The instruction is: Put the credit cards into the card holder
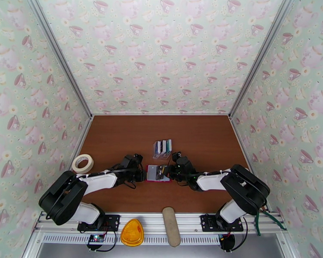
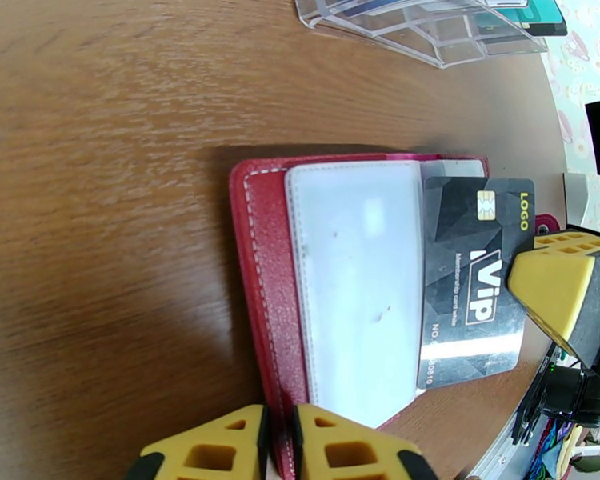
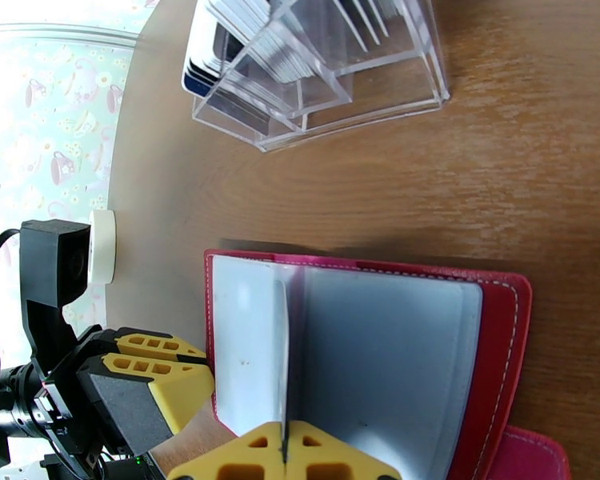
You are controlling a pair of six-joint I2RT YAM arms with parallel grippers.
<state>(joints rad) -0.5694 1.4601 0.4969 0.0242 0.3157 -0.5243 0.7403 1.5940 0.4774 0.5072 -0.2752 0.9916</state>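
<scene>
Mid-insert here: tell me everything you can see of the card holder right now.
The card holder is a red, leather-looking folding wallet with pale stitching, lying open on the brown table between the arms. Inside are pale grey translucent pockets. A black card seems partly tucked under one pocket's edge, held by the right gripper. The left gripper pinches the red left edge, jaws almost closed. A snap tab pokes out at one side.

Open red card holder (image 2: 260, 314), lying flat with its pale pockets upward, its left edge between the left fingers (image 2: 212, 454). Black card (image 2: 468, 266) with a gold chip, one edge under a pocket leaf, pinched by the right fingers (image 2: 556, 282). Remaining credit cards (image 3: 244, 42) stand on edge, well beyond both.
</scene>
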